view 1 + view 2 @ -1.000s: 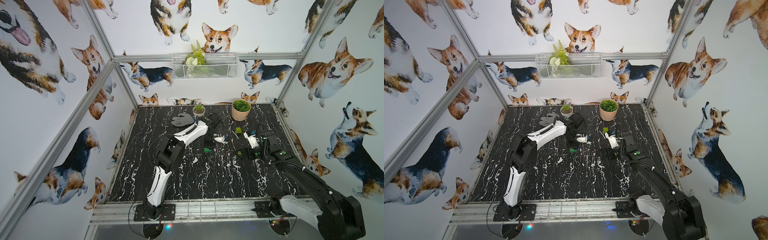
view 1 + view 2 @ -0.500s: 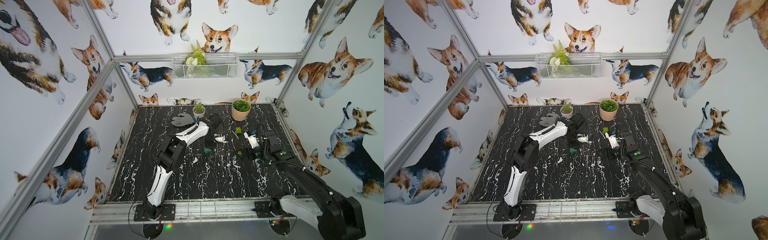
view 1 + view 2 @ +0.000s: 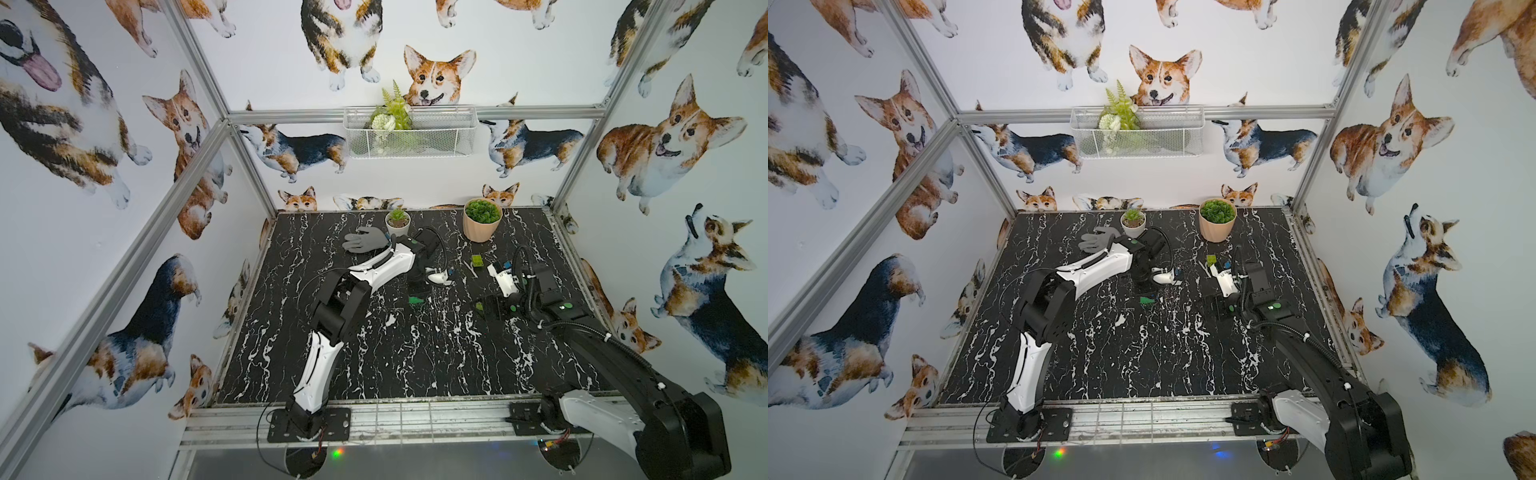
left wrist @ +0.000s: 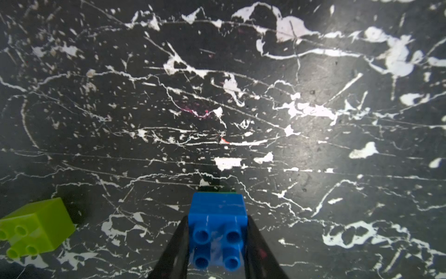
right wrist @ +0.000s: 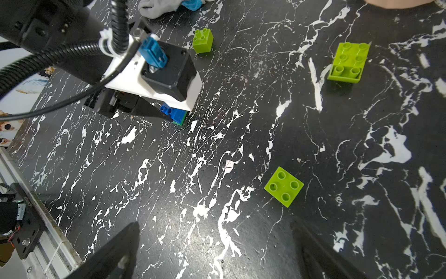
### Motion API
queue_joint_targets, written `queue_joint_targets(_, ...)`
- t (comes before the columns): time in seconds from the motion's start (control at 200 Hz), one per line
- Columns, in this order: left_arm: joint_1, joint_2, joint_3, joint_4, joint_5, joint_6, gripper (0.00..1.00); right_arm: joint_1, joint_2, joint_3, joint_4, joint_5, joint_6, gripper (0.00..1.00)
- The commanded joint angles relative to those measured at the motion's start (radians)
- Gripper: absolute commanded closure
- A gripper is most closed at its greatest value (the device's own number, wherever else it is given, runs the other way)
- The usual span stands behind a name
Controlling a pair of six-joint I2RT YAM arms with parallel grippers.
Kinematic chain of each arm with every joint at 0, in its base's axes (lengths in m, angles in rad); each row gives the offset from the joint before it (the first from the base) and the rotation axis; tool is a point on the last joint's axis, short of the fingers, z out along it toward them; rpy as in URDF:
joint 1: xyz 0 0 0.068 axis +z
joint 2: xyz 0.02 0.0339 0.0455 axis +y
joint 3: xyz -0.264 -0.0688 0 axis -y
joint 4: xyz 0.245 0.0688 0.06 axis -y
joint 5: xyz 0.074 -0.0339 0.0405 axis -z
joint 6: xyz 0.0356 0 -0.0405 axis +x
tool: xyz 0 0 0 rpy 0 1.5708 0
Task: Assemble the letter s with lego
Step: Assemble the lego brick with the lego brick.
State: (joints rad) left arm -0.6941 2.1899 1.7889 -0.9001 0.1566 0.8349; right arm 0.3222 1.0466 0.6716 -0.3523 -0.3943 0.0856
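Well, my left claw (image 4: 218,219) is pinching the blue brick (image 4: 218,234) by its two flat sides. A thin bit of the dark green brick (image 4: 228,192) peeks out behind it, so I think those two are stuck together. The pair sits low over the middle of the worktop (image 3: 415,365), a little toward the far edge. I cannot tell if it rests on the top.

So the S shape is only just begun: one joint made, three lime bricks to add. I think the next move is for my right claw (image 5: 214,227). Its two fingers are spread wide with nothing in them. It hangs above the square lime brick (image 5: 284,186), which lies between the middle and the right edge. I would drop over that brick, squeeze its sides, carry it to the pair, line up the knobs and push straight down while my left claw holds firm.

The bricks are shiny hard plastic with round knobs. The blue one shows four, and so does the square lime one. The small lime brick (image 5: 202,41) stands knobs up near my left claw, toward the far edge. The long lime brick (image 3: 477,260) sits near the far edge, just in front of the peach pot (image 3: 482,220). The grey glove (image 3: 363,241) and the little white pot (image 3: 397,222) are at the far edge too.
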Motion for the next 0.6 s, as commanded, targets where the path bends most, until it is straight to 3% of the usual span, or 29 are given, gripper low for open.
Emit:
queue_joint_targets(0.0, 0.005, 0.004, -0.003, -0.01, 0.03, 0.009, 1.0, 0.0, -0.002, 0.006, 0.014, -0.008, 0.004, 0.0)
queue_joint_targets(0.596, 0.004, 0.038, -0.016, 0.003, 0.011, -0.035, 1.0, 0.0, -0.002, 0.01, 0.012, -0.016, 0.003, 0.0)
